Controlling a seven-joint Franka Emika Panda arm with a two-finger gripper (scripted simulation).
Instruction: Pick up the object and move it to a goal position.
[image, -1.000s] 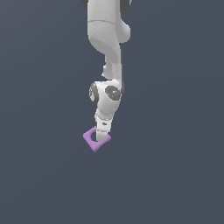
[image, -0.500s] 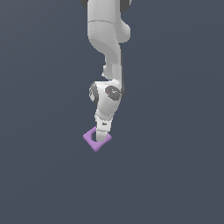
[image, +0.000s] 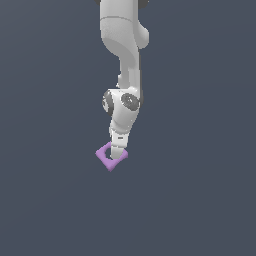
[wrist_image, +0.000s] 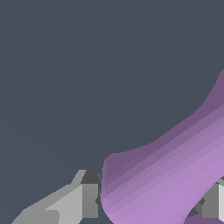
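Glossy white rounded arm — dark grey joint caps (circular)

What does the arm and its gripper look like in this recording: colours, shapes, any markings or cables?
The arm is glossy white with rounded, tubular links; its wrist section carries dark grey round joint caps. The gripper is a slim white piece with a small dark detail near its base. In the wrist view the fingers are light grey and blocky, with darker grey ends. No cables are visible.

The square ring sits between the fingers of the gripper, directly under the arm reaching down over it.
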